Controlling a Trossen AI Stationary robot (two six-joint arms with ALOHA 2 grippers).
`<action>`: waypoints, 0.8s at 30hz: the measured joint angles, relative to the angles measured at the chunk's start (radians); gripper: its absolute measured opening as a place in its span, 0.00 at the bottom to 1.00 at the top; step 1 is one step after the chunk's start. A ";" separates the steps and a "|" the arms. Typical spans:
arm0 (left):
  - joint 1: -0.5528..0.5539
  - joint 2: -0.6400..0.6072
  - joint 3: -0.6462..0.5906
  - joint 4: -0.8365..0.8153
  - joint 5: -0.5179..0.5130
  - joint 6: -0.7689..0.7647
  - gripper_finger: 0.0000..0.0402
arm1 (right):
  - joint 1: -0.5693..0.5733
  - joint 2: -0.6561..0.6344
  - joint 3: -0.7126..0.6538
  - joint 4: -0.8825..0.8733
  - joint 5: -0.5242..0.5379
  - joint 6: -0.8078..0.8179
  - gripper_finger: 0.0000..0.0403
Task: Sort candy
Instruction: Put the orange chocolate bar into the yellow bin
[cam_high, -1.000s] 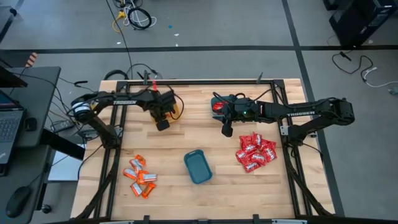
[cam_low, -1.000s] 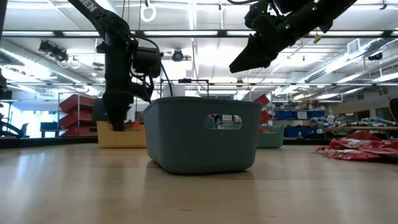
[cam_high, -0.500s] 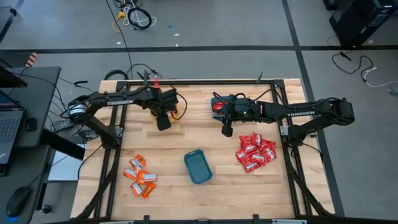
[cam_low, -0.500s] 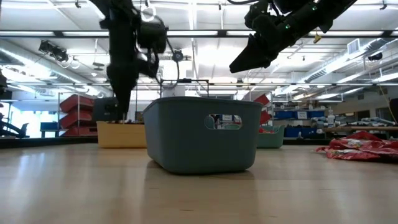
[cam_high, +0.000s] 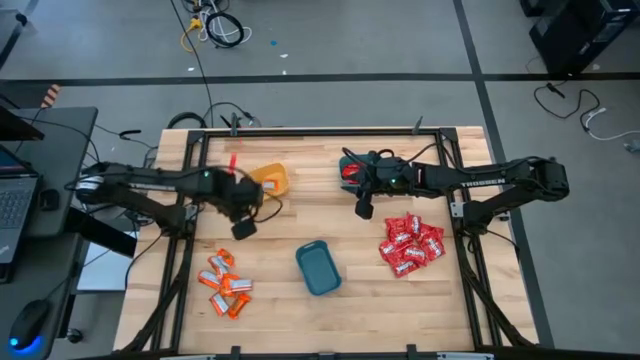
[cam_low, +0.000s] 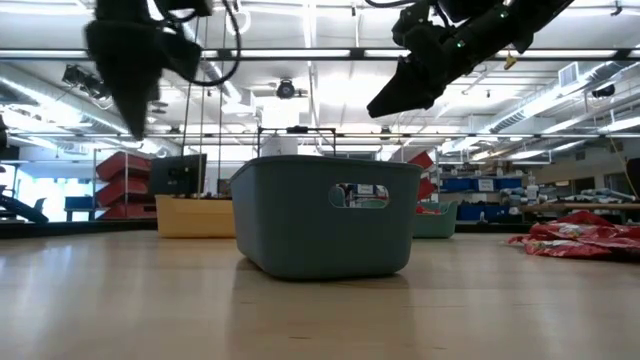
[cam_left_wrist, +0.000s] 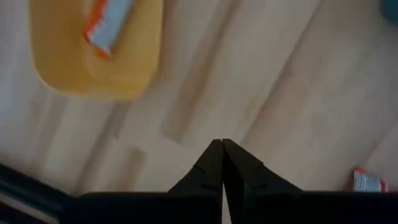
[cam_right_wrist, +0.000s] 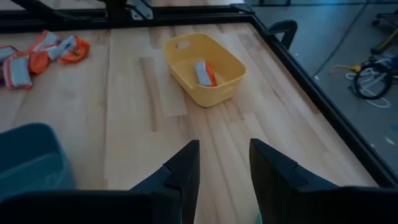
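A teal bin (cam_high: 318, 268) stands near the middle of the wooden table (cam_high: 300, 215), between the two heaps of candy. A yellow bin (cam_high: 270, 180) sits toward the far edge, and a second teal bin (cam_high: 352, 170) sits farther right along that edge, partly under the right arm. Nothing lies on the bare wood between the left gripper and the sweets nearest it.

The left gripper (cam_high: 243, 229) hangs over open table between the yellow bin and the orange-and-white packets (cam_high: 225, 283), its fingers (cam_left_wrist: 211, 163) pressed together with nothing between them. Those packets lie in a loose cluster at the near left, a little apart from it. One orange-and-white packet (cam_right_wrist: 204, 73) already lies inside the yellow bin.

The right gripper (cam_high: 365, 210) is held in the air just in front of the far teal bin, fingers (cam_right_wrist: 181, 169) apart and empty. The red packets with white marks (cam_high: 411, 243) are piled on the right side of the table, near this gripper but not touching it.
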 joint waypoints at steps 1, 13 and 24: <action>-0.024 -0.011 -0.021 -0.005 0.000 -0.032 0.02 | 0.000 0.010 0.000 0.012 -0.010 0.000 0.31; -0.236 -0.102 -0.252 0.058 0.196 -0.430 0.00 | 0.001 0.140 0.000 0.149 -0.042 -0.006 0.32; -0.350 -0.108 -0.379 0.109 0.182 -0.651 0.01 | 0.001 0.168 0.000 0.159 -0.043 -0.008 0.36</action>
